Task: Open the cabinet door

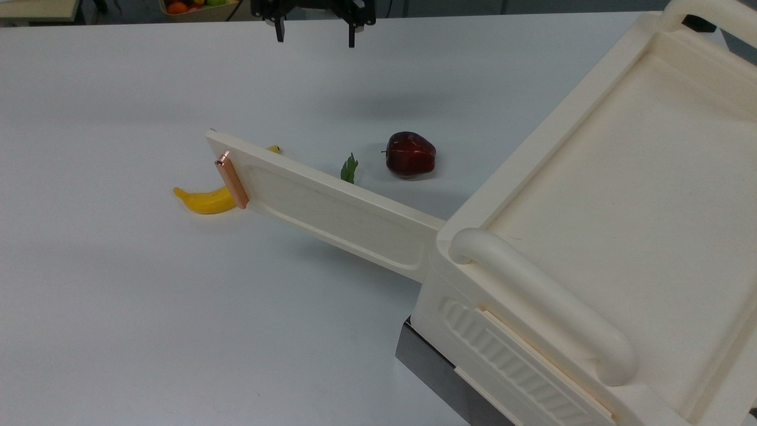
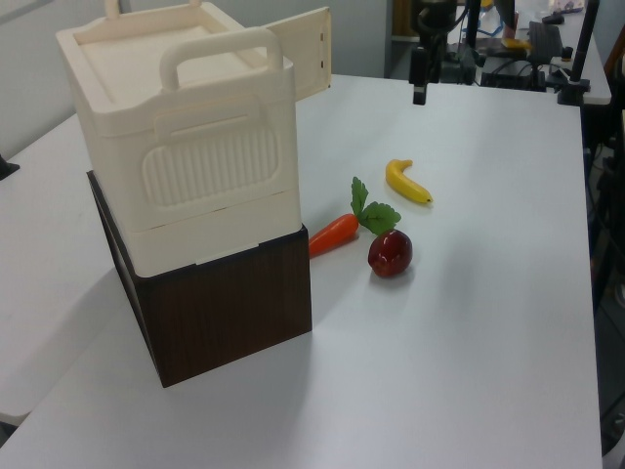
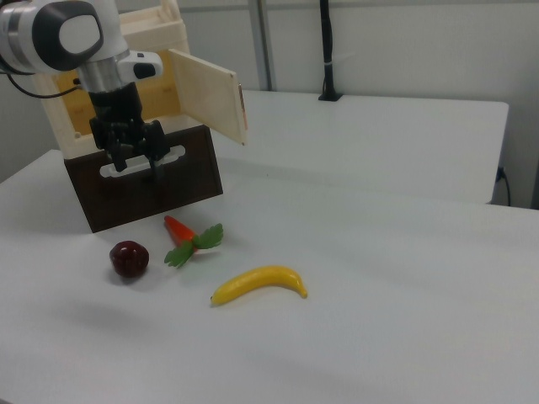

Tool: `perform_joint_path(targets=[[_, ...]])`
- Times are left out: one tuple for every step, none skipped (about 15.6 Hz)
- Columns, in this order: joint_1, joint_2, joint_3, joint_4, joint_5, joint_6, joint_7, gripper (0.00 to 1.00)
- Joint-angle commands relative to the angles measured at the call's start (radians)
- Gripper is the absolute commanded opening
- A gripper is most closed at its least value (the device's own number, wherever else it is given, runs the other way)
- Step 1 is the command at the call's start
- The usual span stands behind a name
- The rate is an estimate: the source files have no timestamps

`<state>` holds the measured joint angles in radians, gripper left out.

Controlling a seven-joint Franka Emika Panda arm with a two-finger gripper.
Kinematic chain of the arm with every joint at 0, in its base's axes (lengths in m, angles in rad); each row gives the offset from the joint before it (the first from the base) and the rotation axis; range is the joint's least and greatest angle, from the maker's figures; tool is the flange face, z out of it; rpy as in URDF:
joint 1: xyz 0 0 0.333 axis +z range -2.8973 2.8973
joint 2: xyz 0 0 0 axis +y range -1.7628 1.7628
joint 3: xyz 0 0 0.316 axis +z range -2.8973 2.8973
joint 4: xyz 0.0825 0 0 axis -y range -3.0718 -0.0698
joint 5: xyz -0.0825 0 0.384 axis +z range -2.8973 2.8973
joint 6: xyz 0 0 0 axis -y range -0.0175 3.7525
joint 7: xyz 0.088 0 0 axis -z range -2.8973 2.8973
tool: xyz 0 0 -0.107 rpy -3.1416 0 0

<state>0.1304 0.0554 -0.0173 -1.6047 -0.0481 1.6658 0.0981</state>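
Note:
The cream cabinet [image 1: 597, 195] stands on a dark base [image 2: 225, 313] at the top view's right. Its door [image 1: 337, 210], a flat cream panel with a recessed rectangle, stands swung out wide over the table. The copper bar handle [image 1: 232, 179] sits at the door's free end. The door [image 2: 308, 54] also juts out past the box in the left view, and the door [image 3: 206, 97] shows in the right view. My gripper [image 1: 314, 34] hangs open and holds nothing, well clear of the door at the table's far side. The gripper [image 2: 418, 86] [image 3: 137, 164] is above the table.
A yellow banana [image 1: 204, 201] lies partly behind the door's free end in the top view. A red apple [image 1: 410, 154] and a carrot [image 2: 334, 233] with green leaves lie near the cabinet's base. Other tables and equipment stand beyond the white table [image 1: 118, 307].

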Motion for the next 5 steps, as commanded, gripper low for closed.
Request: perform_joint_path(targets=[[-0.012,-0.059,-0.009,-0.072,-0.001,-0.014,0.017,1.00],[-0.018,-0.055,-0.009,-0.069,-0.001,-0.014,0.017,1.00],[-0.021,-0.055,-0.009,-0.067,-0.001,-0.014,0.015,1.00],[-0.021,-0.057,-0.010,-0.067,-0.002,-0.015,0.015,1.00],[-0.025,-0.057,-0.010,-0.067,-0.003,-0.015,0.015,1.00]])
